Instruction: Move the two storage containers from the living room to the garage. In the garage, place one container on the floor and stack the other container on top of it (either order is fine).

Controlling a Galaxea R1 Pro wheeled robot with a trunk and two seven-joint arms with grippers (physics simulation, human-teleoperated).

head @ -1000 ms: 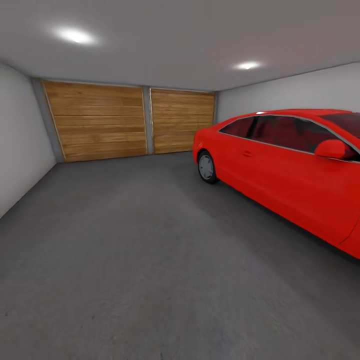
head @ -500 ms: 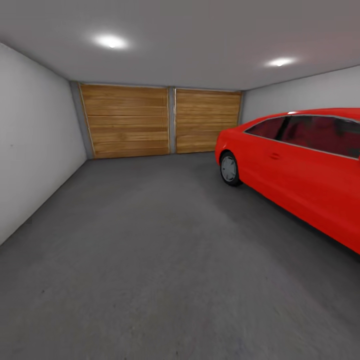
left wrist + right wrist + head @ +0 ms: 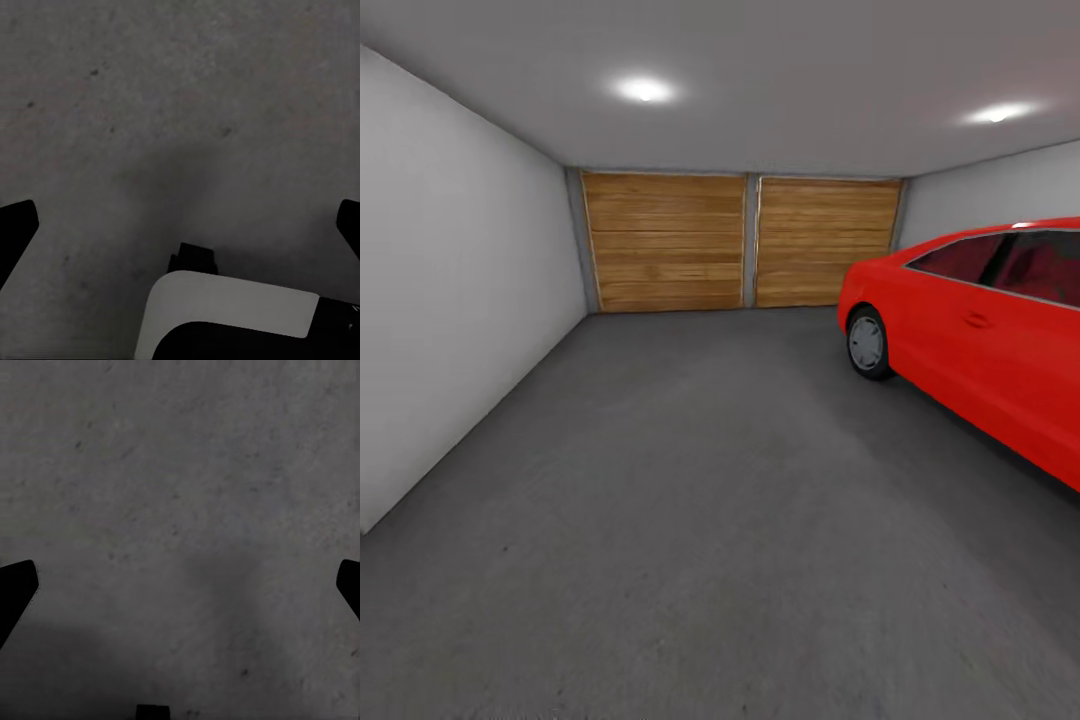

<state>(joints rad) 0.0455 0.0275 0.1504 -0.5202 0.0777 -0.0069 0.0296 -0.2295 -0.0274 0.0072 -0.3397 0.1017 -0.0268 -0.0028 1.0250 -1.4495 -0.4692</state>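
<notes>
I am in the garage, facing its dark grey speckled floor [image 3: 700, 520]. The two storage containers and the living room are out of view. In the left wrist view my left gripper [image 3: 180, 225] hangs open over bare floor [image 3: 172, 112], its dark fingertips [image 3: 15, 225] at the frame's edges with nothing between them. The right wrist view is much the same: my right gripper [image 3: 180, 585] is open above the floor [image 3: 187, 480], and its fingertips [image 3: 15, 585] hold nothing.
A red coupe car [image 3: 980, 330] stands along the right side. Two wooden garage doors [image 3: 740, 240] close the far end. A white wall [image 3: 450, 300] runs down the left. A white and black part of my own body [image 3: 225, 315] lies under the left gripper.
The head view has swung to the left: the car and doors slid rightward in the picture and more of the left wall came in. This is camera motion, nothing in the room moved.
</notes>
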